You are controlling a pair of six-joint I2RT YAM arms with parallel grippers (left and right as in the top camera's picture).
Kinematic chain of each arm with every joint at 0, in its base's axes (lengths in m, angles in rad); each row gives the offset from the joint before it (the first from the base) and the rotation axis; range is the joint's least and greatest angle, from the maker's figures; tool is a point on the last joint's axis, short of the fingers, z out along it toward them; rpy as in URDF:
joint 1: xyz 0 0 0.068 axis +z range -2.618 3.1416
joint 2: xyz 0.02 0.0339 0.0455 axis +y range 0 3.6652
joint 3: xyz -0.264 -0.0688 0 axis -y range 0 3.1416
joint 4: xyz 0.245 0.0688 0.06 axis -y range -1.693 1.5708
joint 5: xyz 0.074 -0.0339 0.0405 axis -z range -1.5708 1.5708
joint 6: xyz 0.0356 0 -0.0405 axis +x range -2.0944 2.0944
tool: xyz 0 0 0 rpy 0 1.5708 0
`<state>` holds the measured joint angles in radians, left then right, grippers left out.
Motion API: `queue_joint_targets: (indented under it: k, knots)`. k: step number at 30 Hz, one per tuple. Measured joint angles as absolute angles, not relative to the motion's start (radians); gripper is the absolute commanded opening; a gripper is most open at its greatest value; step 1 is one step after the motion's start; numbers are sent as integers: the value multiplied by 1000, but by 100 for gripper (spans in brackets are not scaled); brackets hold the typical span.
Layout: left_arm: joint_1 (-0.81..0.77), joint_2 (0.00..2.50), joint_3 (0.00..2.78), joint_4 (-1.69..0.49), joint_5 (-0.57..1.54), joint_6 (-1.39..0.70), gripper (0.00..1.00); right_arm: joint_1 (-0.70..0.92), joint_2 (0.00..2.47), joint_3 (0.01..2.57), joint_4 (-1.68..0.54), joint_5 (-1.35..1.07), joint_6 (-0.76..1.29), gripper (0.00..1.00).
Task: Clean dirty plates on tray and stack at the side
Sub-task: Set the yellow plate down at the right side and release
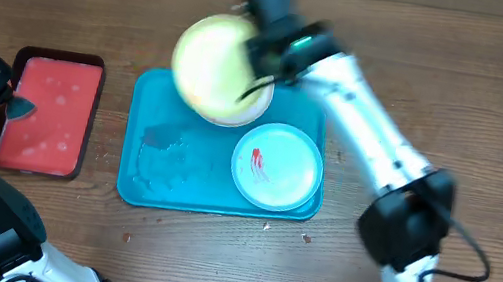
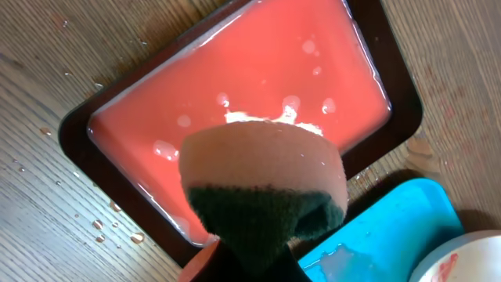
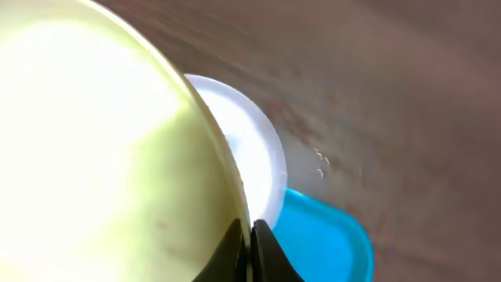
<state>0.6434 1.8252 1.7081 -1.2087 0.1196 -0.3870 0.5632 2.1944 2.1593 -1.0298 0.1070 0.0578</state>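
While the right claw [image 3: 249,239] holds one yellow plate [image 1: 209,58], two plates [image 1: 277,170] [image 1: 254,114] lie on the tray [image 1: 155,171].

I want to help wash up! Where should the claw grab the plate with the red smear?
Probably pinch its raised rim on the right side, from above. The light teal plate lies flat in the tray, so only the rim offers a hold, and the white plate crowds its upper left.

End effector [image 3: 250,240] pinching yellow-green plate [image 3: 102,157] rim; white plate [image 3: 254,149] behind.
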Motion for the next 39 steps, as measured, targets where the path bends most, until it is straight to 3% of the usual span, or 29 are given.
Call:
queue_joint_targets:
  k: [3, 8, 17, 18, 20, 27, 28, 29, 30, 31, 39]
  knots:
    - [643, 1825, 1708, -1208, 125, -387, 4, 297, 2194, 2159, -1126, -184, 132, 4]
    - [643, 1825, 1708, -1201, 140, -387, 4, -26, 2194, 2117, -1198, -300, 173, 4]
    - [643, 1825, 1708, -1195, 146, -387, 4, -208, 2193, 1823, -993, -268, 246, 4]
    - [643, 1825, 1708, -1195, 146, -387, 4, -216, 2193, 1794, -972, -263, 252, 9]
    - [643, 1825, 1708, -1193, 146, -387, 4, -222, 2193, 1755, -962, -257, 261, 37]
    - [643, 1825, 1708, -1193, 146, -387, 4, -212, 2193, 1774, -1002, -336, 266, 41]
    - [643, 1825, 1708, -1193, 146, -387, 4, -209, 2193, 1800, -1017, -360, 265, 47]
    - [643, 1825, 1708, -1193, 146, -387, 4, -208, 2191, 1832, -1022, -389, 262, 62]
    - [643, 1825, 1708, -1193, 146, -387, 4, -204, 2185, 1863, -1032, -413, 256, 83]
    - [643, 1825, 1708, -1193, 146, -387, 4, -200, 2179, 1886, -1034, -430, 258, 93]
    - [643, 1825, 1708, -1193, 146, -387, 4, 27, 2104, 1969, -824, -484, 131, 99]
